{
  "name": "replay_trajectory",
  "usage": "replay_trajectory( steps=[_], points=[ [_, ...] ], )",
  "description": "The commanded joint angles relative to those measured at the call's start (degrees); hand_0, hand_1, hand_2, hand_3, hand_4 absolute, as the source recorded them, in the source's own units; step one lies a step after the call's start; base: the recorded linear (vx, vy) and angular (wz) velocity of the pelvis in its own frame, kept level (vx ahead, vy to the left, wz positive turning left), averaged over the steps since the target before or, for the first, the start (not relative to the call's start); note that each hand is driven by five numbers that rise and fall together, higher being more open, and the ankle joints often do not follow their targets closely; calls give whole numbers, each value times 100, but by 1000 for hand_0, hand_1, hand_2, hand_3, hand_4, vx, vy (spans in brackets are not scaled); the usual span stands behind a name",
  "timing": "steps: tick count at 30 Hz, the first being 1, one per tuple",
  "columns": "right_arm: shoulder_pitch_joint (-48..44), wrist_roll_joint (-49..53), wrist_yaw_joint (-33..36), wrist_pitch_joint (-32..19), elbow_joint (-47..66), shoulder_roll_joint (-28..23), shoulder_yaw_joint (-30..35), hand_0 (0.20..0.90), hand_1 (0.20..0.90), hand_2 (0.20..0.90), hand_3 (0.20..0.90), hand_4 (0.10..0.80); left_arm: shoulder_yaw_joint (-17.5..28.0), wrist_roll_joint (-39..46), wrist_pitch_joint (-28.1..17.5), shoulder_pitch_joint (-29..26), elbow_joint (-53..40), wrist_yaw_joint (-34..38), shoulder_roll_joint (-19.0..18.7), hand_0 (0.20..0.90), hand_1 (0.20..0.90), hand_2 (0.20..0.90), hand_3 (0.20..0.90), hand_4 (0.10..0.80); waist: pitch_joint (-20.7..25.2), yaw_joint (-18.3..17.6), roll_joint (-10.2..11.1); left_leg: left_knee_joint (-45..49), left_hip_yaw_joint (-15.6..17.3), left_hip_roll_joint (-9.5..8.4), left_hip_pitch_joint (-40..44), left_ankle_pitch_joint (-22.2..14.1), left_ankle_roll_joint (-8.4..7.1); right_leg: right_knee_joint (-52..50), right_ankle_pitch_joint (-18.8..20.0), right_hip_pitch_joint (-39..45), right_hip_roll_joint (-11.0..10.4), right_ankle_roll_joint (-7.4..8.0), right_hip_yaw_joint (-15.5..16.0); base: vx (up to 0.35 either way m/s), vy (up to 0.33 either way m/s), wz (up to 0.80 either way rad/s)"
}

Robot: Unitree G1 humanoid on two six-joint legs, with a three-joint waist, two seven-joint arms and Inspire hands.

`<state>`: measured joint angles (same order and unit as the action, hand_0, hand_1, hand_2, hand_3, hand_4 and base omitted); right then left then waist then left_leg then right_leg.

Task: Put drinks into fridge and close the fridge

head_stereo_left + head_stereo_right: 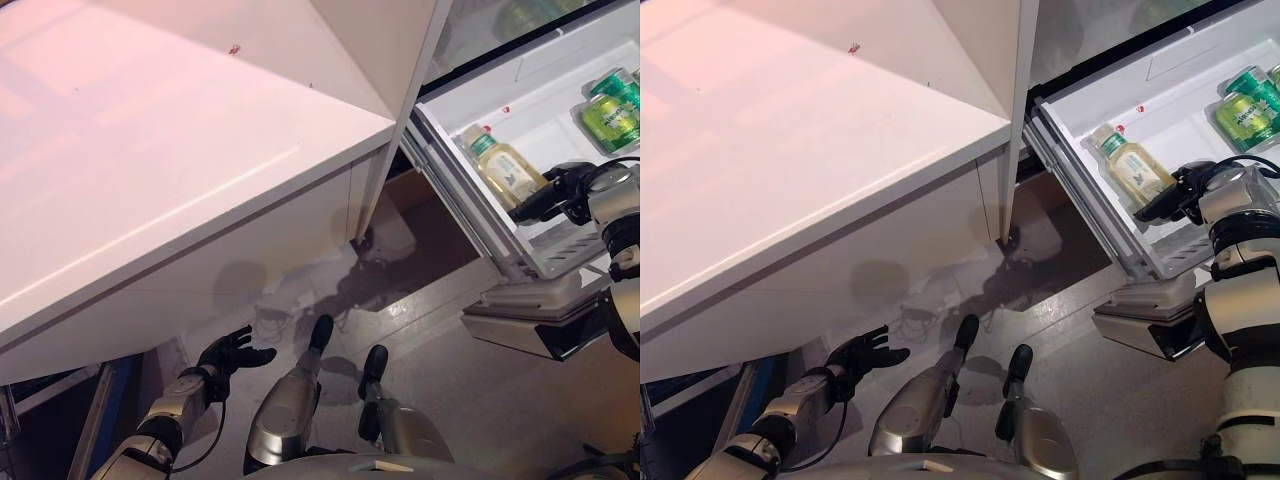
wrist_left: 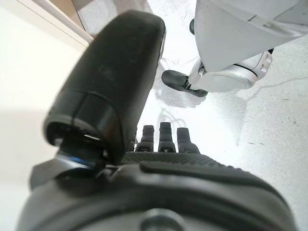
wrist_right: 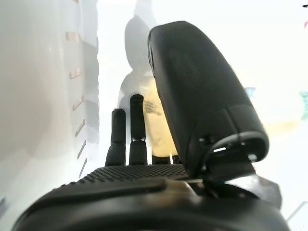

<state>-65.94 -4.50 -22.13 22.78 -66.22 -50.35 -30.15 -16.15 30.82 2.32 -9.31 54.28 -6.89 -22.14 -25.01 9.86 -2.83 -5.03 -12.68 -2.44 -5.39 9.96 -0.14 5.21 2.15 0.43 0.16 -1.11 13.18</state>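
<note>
Fingers of right hand (image 1: 1185, 195) straight, relaxed, just beside pale bottle (image 1: 1130, 165) lying in open fridge drawer; green cans (image 1: 1245, 110) farther along. Left hand (image 1: 230, 352) slack-fingered, below white counter (image 1: 150, 170).

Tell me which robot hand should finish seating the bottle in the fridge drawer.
Right. The right robot hand is at the bottle in the drawer, fingers straight. The left robot hand hangs low under the counter.

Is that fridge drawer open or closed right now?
Open. The fridge drawer is pulled out, showing a pale bottle and green cans, with the right robot hand beside the bottle.
</note>
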Motion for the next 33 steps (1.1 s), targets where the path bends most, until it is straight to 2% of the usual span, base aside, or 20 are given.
replay_trajectory(
  steps=[1,5,9,14,17,18,21,23,26,31,33],
  points=[
    [-331,-70,110,36,262,-449,-436,900,900,900,900,800,53,-251,-71,305,-19,-28,-198,900,900,900,900,800,443,111,338,279,267,24,-43,-605,-40,-712,-178,-489,-187,93,-400,0,0,0],
    [-354,64,130,81,309,-399,-374,900,900,900,900,800,83,-289,-60,304,-5,-9,-186,900,900,900,900,800,490,108,362,246,289,19,-5,-600,-34,-694,-166,-465,-188,102,-414,0,28,0],
    [-358,316,327,-83,363,-401,-292,900,900,900,900,800,87,-283,-97,310,33,-17,-174,900,900,900,900,800,523,82,378,188,318,24,55,-601,-31,-667,-148,-442,-187,118,-444,-29,47,-1],
    [-315,730,1149,-540,1199,-638,-155,900,900,900,900,800,174,-412,-36,436,74,53,-158,900,900,900,900,800,692,-38,509,117,427,32,170,-635,-31,-614,-113,-385,-176,171,-550,-39,60,-3],
    [-163,555,1669,-798,1876,-835,-55,900,900,900,900,800,258,-519,-8,535,145,85,-153,900,900,900,900,800,796,-128,591,122,496,28,245,-674,-18,-608,-104,-337,-177,198,-619,-15,58,-16],
    [40,291,2081,-948,2510,-1016,80,900,900,900,900,800,346,-658,15,612,222,107,-133,900,900,900,900,800,904,-220,670,135,549,18,303,-717,2,-606,-104,-300,-171,224,-706,6,56,-21],
    [403,264,2422,-1081,3281,-1203,408,900,900,900,900,800,417,-792,11,666,376,100,-114,900,900,900,900,800,1055,-331,742,156,627,3,380,-775,39,-611,-105,-255,-165,257,-824,11,56,-18],
    [963,24,2706,-1190,4146,-1289,962,900,900,900,900,800,509,-935,-8,676,583,76,-28,900,900,900,900,800,1239,-510,766,168,727,-9,492,-848,85,-597,-110,-178,-155,291,-974,17,80,-33],
    [1584,-247,3109,-1491,4653,-1314,1488,900,900,900,900,800,534,-1007,4,675,674,80,61,900,900,900,900,800,1441,-644,784,158,829,-6,627,-929,117,-552,-104,-81,-158,343,-1126,25,77,-37],
    [2378,148,4114,-2035,5204,-1099,2417,900,900,900,900,800,488,-1203,-45,697,801,51,214,900,900,900,900,800,1704,-792,765,183,948,-8,818,-1059,159,-552,-115,47,-181,400,-1298,31,43,-30],
    [2730,736,4666,-2486,5279,-837,2893,900,900,900,900,800,407,-1328,4,696,809,24,261,900,900,900,900,800,1769,-834,731,231,972,-23,894,-1138,184,-566,-137,120,-205,415,-1367,38,26,-19]
  ],
)
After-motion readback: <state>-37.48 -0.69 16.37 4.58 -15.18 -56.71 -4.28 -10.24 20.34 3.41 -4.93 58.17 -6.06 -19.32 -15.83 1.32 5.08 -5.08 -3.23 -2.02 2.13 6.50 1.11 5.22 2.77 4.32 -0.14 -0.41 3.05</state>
